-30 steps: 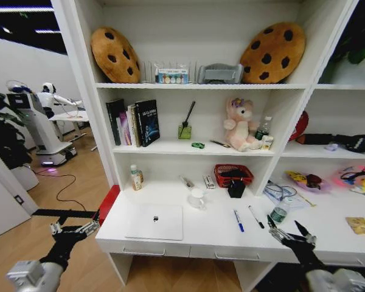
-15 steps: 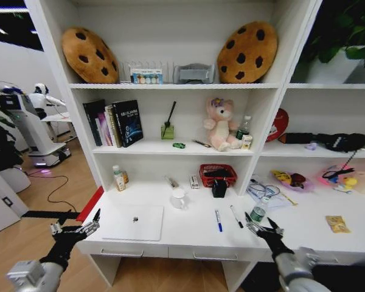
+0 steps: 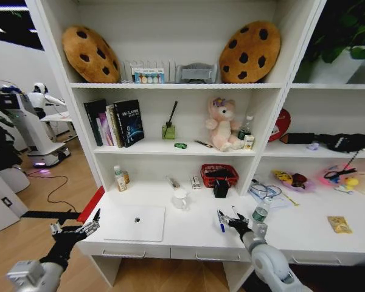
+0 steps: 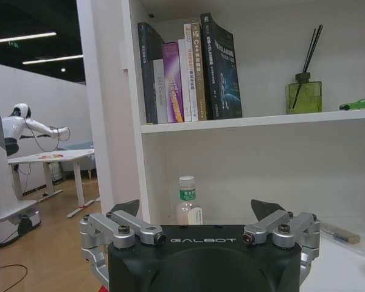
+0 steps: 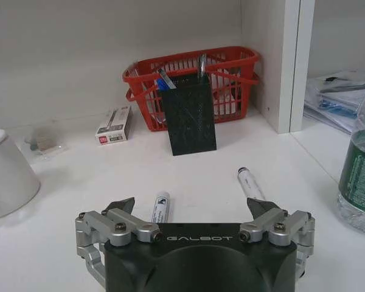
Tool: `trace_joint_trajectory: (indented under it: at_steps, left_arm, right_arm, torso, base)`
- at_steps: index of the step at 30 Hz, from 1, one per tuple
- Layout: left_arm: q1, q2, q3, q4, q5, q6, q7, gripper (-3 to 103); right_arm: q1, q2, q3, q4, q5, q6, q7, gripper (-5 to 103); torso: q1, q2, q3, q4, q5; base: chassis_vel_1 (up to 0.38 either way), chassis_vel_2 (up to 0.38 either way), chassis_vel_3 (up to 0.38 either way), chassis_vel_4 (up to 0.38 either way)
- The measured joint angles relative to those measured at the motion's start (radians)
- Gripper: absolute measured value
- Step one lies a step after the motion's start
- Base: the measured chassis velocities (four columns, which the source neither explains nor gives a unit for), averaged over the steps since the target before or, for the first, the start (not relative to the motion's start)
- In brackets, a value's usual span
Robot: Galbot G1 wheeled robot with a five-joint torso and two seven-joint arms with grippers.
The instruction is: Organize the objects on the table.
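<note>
Pens, blue pen [image 3: 220, 220] and black pen [image 3: 236, 212], lie on the counter [image 3: 188, 234] under the right gripper [image 3: 233, 222], jaws open; left gripper [image 3: 75, 230] hangs open beside the laptop [image 3: 135, 222].

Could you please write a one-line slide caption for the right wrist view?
Right gripper, fingers open, poised over two pens on the white desk, facing a black pen holder and red basket.

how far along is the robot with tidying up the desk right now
Nothing looks tidied yet. The laptop lies closed on the table, and the blue pen and black pen lie loose on it. In hand: the open right gripper sits just above the two pens, holding nothing. The open left gripper waits off the table's left end. All the sorting remains.
</note>
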State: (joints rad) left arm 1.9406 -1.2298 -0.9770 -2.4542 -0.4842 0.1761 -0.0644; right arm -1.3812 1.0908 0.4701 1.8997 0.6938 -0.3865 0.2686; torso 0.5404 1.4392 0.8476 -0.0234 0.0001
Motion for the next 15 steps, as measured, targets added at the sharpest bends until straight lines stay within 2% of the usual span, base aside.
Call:
trace_joint_trajectory:
  at_steps: [7, 11, 12, 14, 15]
  left_arm:
    - [0.000, 0.000, 0.000, 0.000, 0.000, 0.000, 0.000, 100]
    - [0.000, 0.000, 0.000, 0.000, 0.000, 0.000, 0.000, 100]
    - [0.000, 0.000, 0.000, 0.000, 0.000, 0.000, 0.000, 100]
    - [0.000, 0.000, 0.000, 0.000, 0.000, 0.000, 0.000, 100]
    - [0.000, 0.000, 0.000, 0.000, 0.000, 0.000, 0.000, 100]
  right_arm:
    - [0.037, 0.000, -0.022, -0.040, 0.001, 0.001, -0.006, 100]
    - [0.116, 0.000, -0.082, -0.102, 0.004, -0.007, -0.010, 101]
    - [0.140, 0.016, -0.105, -0.133, -0.012, -0.009, -0.013, 95]
    - [0.149, 0.027, -0.113, -0.146, -0.021, -0.010, -0.015, 95]
    - [0.155, 0.036, -0.119, -0.155, -0.026, -0.010, -0.018, 91]
  torso:
    - [0.000, 0.000, 0.000, 0.0002, -0.0001]
    - [0.000, 0.000, 0.000, 0.0005, -0.0002]
    - [0.000, 0.000, 0.000, 0.0003, -0.0002]
    - [0.000, 0.000, 0.000, 0.0003, -0.0001]
    - [0.000, 0.000, 0.000, 0.0003, -0.0001]
  base:
    - [0.000, 0.000, 0.000, 0.000]
    - [0.000, 0.000, 0.000, 0.000]
    - [0.000, 0.000, 0.000, 0.000]
    - [0.000, 0.000, 0.000, 0.000]
    - [0.000, 0.000, 0.000, 0.000]
